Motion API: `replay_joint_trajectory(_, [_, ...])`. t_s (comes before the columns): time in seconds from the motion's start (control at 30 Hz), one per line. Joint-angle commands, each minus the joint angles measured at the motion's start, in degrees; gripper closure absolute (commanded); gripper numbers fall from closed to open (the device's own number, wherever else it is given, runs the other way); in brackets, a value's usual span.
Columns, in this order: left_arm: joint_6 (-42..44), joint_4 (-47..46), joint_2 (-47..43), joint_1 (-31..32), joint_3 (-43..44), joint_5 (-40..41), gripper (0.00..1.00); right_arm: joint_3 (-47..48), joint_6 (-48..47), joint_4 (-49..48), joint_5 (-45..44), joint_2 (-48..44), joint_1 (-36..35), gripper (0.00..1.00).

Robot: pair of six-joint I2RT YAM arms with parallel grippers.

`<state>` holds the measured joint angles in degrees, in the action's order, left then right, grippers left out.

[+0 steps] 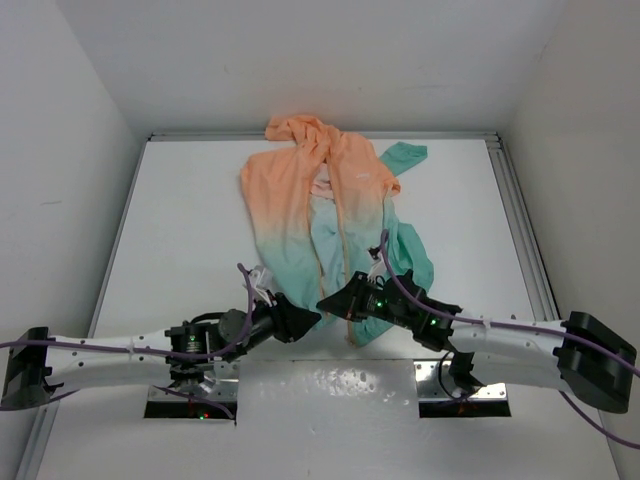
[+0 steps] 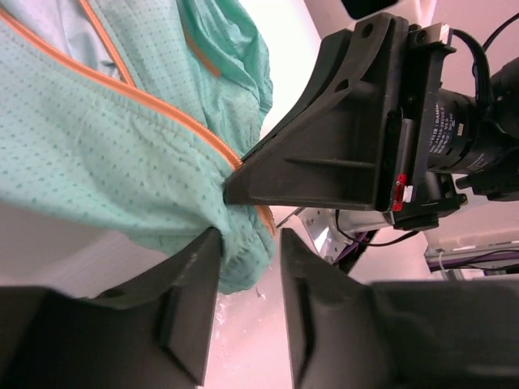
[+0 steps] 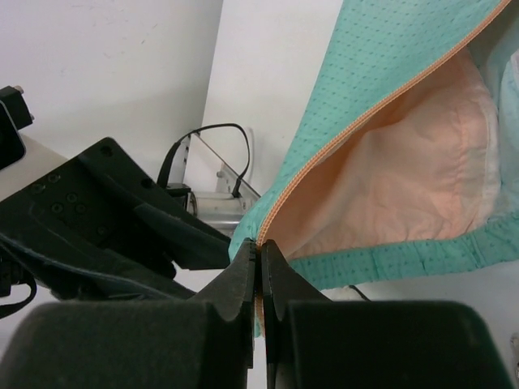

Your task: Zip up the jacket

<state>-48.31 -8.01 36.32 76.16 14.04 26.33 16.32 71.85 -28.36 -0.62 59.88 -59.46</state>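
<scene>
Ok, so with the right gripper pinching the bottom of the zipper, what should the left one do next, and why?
Probably close the left gripper on the teal hem hanging between its open fingers. The right gripper is shut on the bottom end of the zipper, the jacket lies open, and the other edge looks unheld.

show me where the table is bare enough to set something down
Bare table lies left of the jacket, up to the left wall, and right of it toward the rail. The near middle is crowded: the left gripper and right gripper meet at the jacket's hem.
</scene>
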Motion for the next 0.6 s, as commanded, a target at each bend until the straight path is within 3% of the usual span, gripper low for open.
replay_joint_trajectory(0.0, [-0.6, -4.5, -0.1, 0.5, -0.3, -0.2, 0.64, -0.7, 0.9, -5.6, 0.4, -0.4, -0.4, 1.00])
replay_joint_trajectory(0.07, [-0.6, -5.2, 0.3, 0.5, -0.5, -0.3, 0.59, -1.7, 1.6, -8.1, 0.1, -0.8, -0.4, 1.00])
replay_joint_trajectory(0.57, [-1.8, -10.4, 3.7, 0.5, -1.5, -0.6, 0.63, -5.3, 4.3, -16.0, -0.5, -1.1, -0.4, 1.00])
